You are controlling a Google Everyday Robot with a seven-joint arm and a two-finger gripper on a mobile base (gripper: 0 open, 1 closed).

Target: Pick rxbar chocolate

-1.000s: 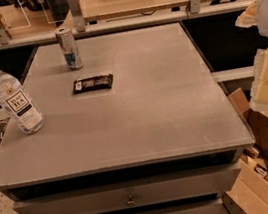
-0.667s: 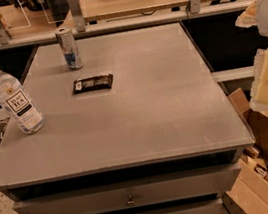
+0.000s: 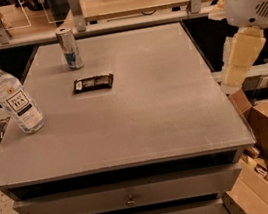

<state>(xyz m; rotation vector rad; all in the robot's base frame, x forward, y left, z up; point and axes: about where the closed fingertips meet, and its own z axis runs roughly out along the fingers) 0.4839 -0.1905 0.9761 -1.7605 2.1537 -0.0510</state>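
Beside the table's (image 3: 150, 116) right edge, the end effector (image 3: 240, 59), state unclear, is far from rxbar chocolate (image 3: 93, 83).

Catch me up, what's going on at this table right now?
The robot's gripper hangs beyond the right edge of the grey table, well away from every item. The small flat rxbar chocolate in its dark wrapper lies untouched on the rear left of the tabletop, just in front of the slim silver-blue can. A clear plastic bottle with a white cap stands near the left edge. The pick has not begun.
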